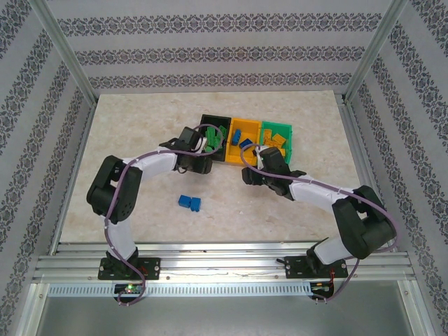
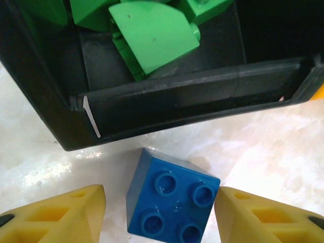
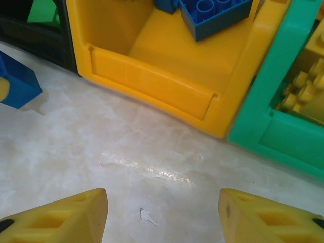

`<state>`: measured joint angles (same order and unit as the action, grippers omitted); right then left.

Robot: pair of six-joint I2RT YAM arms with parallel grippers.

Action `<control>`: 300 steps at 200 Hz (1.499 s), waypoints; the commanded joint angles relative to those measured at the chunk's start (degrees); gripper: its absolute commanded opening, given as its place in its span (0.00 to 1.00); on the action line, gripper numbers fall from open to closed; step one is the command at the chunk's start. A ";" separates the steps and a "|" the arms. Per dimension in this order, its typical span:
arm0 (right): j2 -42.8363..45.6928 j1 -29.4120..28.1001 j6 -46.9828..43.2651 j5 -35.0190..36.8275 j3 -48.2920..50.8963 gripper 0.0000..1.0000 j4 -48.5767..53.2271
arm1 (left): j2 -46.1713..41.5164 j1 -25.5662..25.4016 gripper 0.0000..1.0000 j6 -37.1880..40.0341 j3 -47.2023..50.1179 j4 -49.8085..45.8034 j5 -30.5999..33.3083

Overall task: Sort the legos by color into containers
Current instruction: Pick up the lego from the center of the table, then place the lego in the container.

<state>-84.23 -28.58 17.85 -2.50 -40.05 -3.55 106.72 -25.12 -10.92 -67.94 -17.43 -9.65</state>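
My left claw (image 2: 159, 202) stood open low over the table (image 2: 263, 147), its two yellow fingers (image 2: 76, 223) set either side of a blue brick (image 2: 172, 200) that lay studs up on the pale, mottled surface. A gap showed between the brick and the finger on the left of the wrist view. On the other side the finger sat right at the brick's corner, and I could not tell whether it touched. The brick lay just in front of the black bin (image 2: 192, 101), near its wall but apart from it. Inside that bin lay green bricks (image 2: 152, 35), one with a rounded top.

My right claw (image 3: 162, 202) was open too, its fingers spread wide over bare table. It faced the front of the orange-yellow bin (image 3: 152, 83), which held blue bricks (image 3: 217, 15). Joined to that bin's right side was the green bin (image 3: 263, 101), and yellow bricks (image 3: 304, 86) lay in it.

From above, a pair of blue bricks (image 1: 190, 203) lay side by side on the table, well apart from the bins and between my two arms.
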 commanded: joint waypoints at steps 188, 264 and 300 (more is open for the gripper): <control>6.27 6.75 16.32 -10.09 12.42 0.58 -21.24 | -2.48 -10.91 0.36 -1.81 -19.52 -5.62 3.28; 9.08 9.96 18.20 -10.53 15.17 0.59 -22.72 | 18.25 -12.37 0.40 0.94 -44.79 -18.77 7.42; 9.28 10.13 18.16 -10.51 15.27 0.59 -22.73 | 23.71 -12.91 0.47 1.72 -52.03 -24.22 8.95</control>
<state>-75.99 -18.85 35.27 -12.03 -25.71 -24.29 128.90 -37.01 -10.70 -115.31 -34.15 -2.85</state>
